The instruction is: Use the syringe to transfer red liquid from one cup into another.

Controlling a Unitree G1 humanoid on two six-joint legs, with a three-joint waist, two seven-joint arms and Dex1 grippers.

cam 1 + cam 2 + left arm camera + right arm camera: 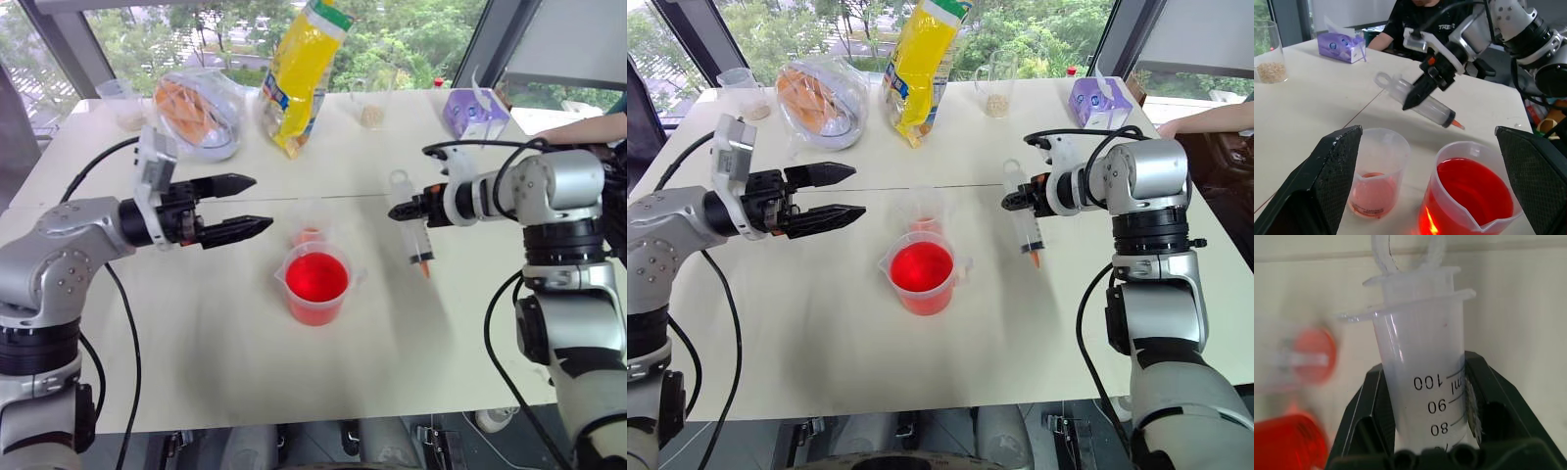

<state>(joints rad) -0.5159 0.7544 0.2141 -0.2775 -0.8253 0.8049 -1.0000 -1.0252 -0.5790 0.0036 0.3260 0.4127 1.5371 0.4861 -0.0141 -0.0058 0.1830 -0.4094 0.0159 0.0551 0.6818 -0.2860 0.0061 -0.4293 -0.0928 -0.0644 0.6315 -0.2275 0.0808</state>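
Syringe, a clear ribbed barrel with printed scale and orange tip pointing down, hangs clamped between the right gripper's 2 black fingers, right of the lipped beaker of red liquid. Small cup stands just beside the beaker. Left gripper gapes, empty.

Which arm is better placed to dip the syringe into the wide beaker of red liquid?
The right. Its gripper is shut on the large clear plastic syringe, orange tip down, beside the wide clear plastic beaker of red liquid. The left gripper is open, holding nothing.
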